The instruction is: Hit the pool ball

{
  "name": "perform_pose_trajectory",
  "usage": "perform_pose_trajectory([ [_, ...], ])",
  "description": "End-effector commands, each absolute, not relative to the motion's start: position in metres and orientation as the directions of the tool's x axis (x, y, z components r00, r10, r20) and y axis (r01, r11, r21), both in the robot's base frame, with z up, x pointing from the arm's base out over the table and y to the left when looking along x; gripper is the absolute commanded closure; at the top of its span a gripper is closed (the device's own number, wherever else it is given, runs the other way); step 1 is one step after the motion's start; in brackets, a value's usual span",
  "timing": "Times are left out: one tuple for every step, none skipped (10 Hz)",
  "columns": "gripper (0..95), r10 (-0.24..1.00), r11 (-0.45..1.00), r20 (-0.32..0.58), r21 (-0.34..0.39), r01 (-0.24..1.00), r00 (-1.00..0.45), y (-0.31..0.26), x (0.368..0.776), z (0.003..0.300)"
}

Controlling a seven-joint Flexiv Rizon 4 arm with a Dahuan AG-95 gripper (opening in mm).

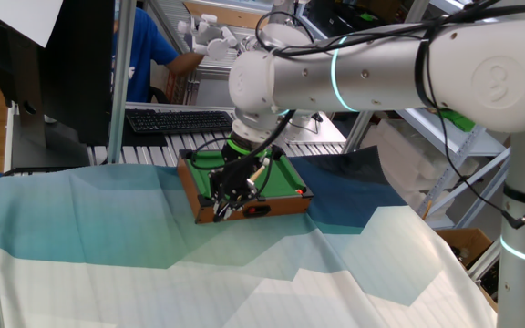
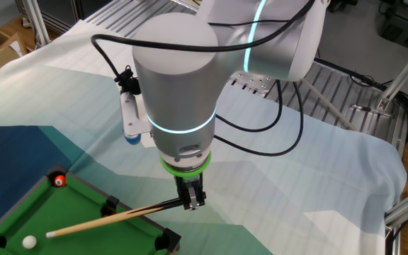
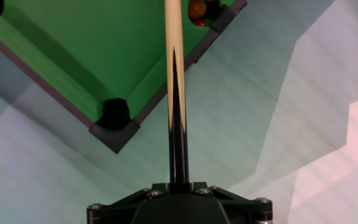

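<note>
A miniature green-felt pool table (image 2: 83, 212) stands on the cloth; it also shows in both fixed views (image 1: 285, 178) and in the hand view (image 3: 73, 50). The tiny white pool ball (image 2: 29, 242) lies on the felt near the near-left corner. My gripper (image 2: 190, 202) is shut on the dark butt of a small cue stick (image 2: 98, 222), whose pale shaft reaches over the table with its tip a little to the right of the white ball. In the hand view the cue (image 3: 174, 93) runs straight up the frame. The white ball is out of the hand view.
A small red-orange ball (image 2: 59, 181) sits by a far corner pocket and shows in the hand view (image 3: 196, 9). A blue-and-white cloth (image 2: 296, 177) covers the table. A keyboard (image 1: 176, 120) and a metal roller rack (image 2: 331, 78) lie beyond it.
</note>
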State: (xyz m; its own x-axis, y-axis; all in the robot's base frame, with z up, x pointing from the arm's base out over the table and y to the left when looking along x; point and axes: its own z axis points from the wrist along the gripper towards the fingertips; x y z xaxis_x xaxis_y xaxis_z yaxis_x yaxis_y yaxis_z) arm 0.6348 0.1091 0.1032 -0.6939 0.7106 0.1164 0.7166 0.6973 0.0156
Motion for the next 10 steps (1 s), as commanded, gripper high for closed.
perform_pose_trajectory([
  [95.0,0.711,0.696,0.118,0.017,0.718,-0.693,0.1089,0.637,0.1033],
  [95.0,0.713,0.694,0.119,0.018,0.72,-0.691,0.1089,0.6381,0.1027],
  [95.0,0.716,0.691,0.118,0.017,0.722,-0.688,0.109,0.6384,0.1021],
  [95.0,0.721,0.686,0.118,0.017,0.728,-0.682,0.1091,0.6384,0.1022],
  [95.0,0.725,0.682,0.119,0.018,0.731,-0.679,0.1094,0.6384,0.102],
  [95.0,0.734,0.672,0.121,0.018,0.74,-0.669,0.1094,0.6385,0.1016],
  [95.0,0.742,0.661,0.127,0.024,0.75,-0.658,0.1095,0.6385,0.1017],
  [95.0,0.744,0.659,0.126,0.026,0.752,-0.657,0.1098,0.6385,0.1018],
  [95.0,0.743,0.659,0.124,0.03,0.751,-0.657,0.1104,0.6383,0.1022],
  [95.0,0.742,0.66,0.121,0.043,0.75,-0.659,0.1148,0.6369,0.1047],
])
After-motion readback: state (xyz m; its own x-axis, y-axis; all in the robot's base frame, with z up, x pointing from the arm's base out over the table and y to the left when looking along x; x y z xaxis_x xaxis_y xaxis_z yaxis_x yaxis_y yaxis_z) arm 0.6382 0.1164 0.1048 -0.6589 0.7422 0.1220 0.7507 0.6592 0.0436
